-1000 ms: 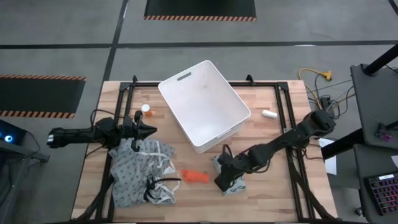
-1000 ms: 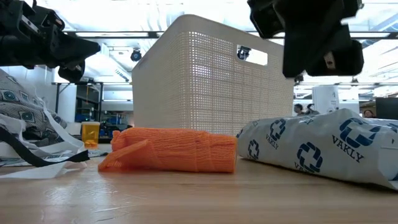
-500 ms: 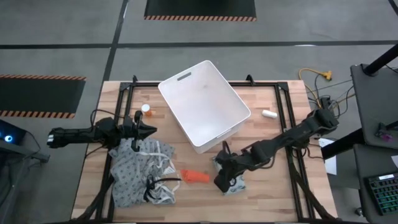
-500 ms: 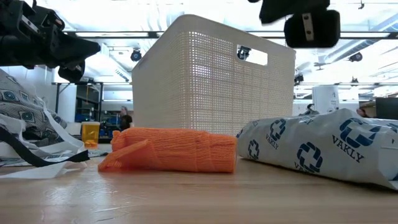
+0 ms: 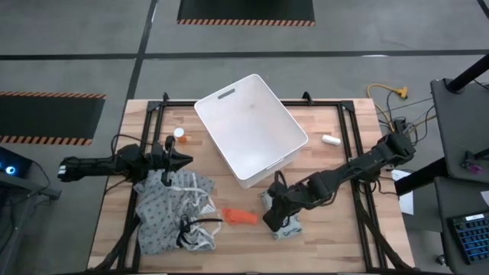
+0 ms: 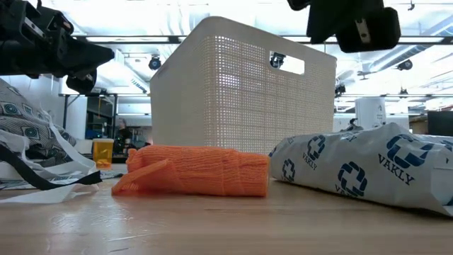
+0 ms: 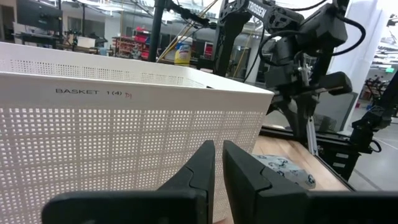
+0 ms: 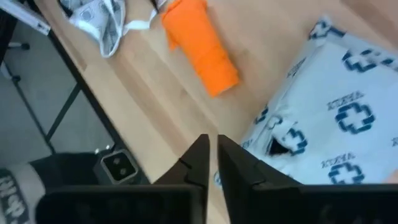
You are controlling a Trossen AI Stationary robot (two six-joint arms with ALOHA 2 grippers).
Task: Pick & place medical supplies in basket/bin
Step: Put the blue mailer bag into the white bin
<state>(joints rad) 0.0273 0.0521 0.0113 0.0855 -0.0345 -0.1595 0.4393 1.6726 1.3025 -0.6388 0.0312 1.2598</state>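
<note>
Wooden table point(image 5: 336, 244) on grey floor w/ hazard-striped mats; low view shows workshop room behind.

White basket point(image 5: 250, 127) mid-table, far side. Patterned cloth point(image 5: 172, 210) near left.

Blue-cross packet point(image 8: 323, 124) lies flat under right gripper point(image 5: 272, 221), fingers nearly closed, holding nothing. Orange roll point(image 5: 238, 216) just beside packet.

Left gripper point(image 5: 183, 160) over cloth, fingers near-shut, empty.

Left wrist only: "BASKET 1(4)" label.
</note>
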